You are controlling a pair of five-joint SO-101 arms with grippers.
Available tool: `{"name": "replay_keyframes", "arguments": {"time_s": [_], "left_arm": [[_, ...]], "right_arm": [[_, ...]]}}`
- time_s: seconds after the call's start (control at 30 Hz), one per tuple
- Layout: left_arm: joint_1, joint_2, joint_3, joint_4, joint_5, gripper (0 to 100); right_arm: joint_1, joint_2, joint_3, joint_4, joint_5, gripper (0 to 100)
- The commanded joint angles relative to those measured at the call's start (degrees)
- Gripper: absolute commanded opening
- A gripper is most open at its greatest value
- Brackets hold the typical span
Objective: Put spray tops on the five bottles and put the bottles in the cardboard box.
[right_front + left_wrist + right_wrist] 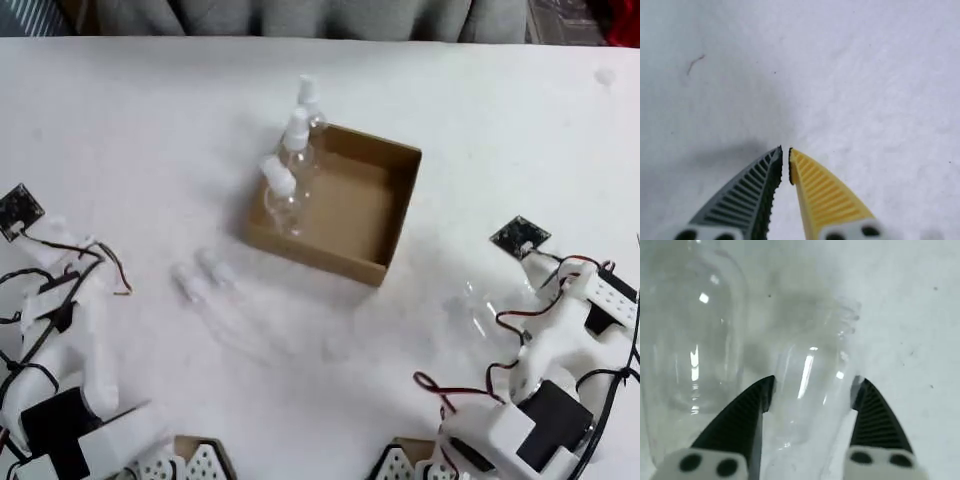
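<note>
The bottle (pixel 810 385) I'm after is clear and lies on its side with its threaded neck bare, pointing away from my right gripper (pixel 812 384). The gripper's black fingers are spread, one on each flank of the bottle. I can't tell whether they press on it. A second clear bottle (pixel 695 340) lies just outside one of those fingers, alongside the first.

Ahead of this gripper and well apart from it, toward the middle of the table (pixel 150 130), sits the cardboard box (pixel 405 200). Three bottles already wearing spray tops (pixel 285 195) (pixel 297 145) (pixel 310 100) stand in a row along the box's wall farthest from the gripper. Past the box, two loose spray tops (pixel 190 278) (pixel 215 265) lie side by side on the table.

My left gripper (pixel 785 156) hangs over bare table, its grey and yellow fingers pressed almost together with only a slit between the tips, holding nothing.
</note>
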Motion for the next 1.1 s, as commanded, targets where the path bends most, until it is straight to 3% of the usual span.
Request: {"name": "replay_keyframes", "arguments": {"time_s": [0.0,0.1,0.2,0.5,0.67,0.87,1.07], "left_arm": [[0.48,0.31,-1.93,-0.97,-0.53,2],[0.48,0.31,-1.93,-0.97,-0.53,2],[0.48,0.31,-1.93,-0.97,-0.53,2],[1.8,-0.04,-2.46,-0.26,-0.53,2],[2.77,0.31,-8.26,11.08,-0.62,4],[8.04,0.04,-12.75,22.86,-0.18,21],[10.77,0.04,-13.01,27.16,1.76,14]], "right_arm": [[-1.1,-0.22,-2.11,-2.24,-4.84,2.6],[-0.84,-1.1,-2.55,-5.14,-15.21,1.3],[0.57,-3.47,-4.66,-1.27,-21.36,1.6],[1.19,-11.56,-4.92,6.2,-21.63,1.6],[1.27,-11.56,-3.52,6.2,-21.45,1.6],[1.36,-11.56,-2.9,5.93,-20.75,1.6],[1.98,-11.47,-2.81,5.93,-18.73,1.6]]}}
